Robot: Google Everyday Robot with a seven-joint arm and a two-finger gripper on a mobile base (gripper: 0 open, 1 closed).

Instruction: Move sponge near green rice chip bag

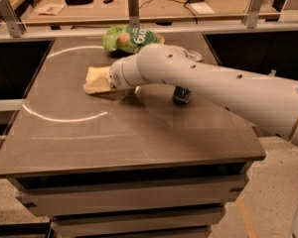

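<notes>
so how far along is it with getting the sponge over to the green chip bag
Done: the gripper is at the sponge, left of centre on the table. In hand: whether the sponge is gripped or lifted I cannot tell. Left: bare table separates it from the green rice chip bag at the back, so it has yet to be carried back and right to the bag and released.
</notes>
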